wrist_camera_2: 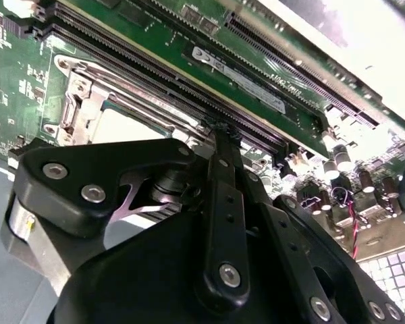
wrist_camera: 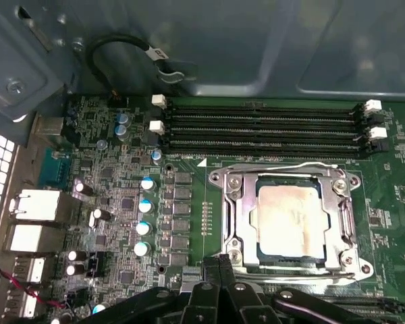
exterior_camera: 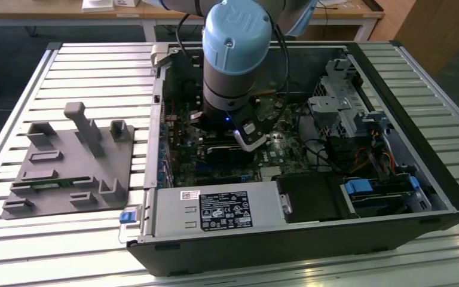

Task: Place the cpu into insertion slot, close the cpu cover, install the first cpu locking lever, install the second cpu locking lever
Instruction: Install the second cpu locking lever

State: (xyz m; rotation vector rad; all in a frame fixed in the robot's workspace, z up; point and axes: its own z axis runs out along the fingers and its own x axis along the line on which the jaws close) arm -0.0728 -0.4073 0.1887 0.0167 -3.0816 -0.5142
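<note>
One cpu (wrist_camera: 288, 217) under one cpu cover (wrist_camera: 287, 182)

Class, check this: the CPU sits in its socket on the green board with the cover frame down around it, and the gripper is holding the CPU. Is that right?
Not quite. In the first wrist view the cpu does lie in the insertion slot with the cpu cover down around it, but the gripper is shut on nothing, its tips beside the socket's edge, apart from the cpu.
</note>
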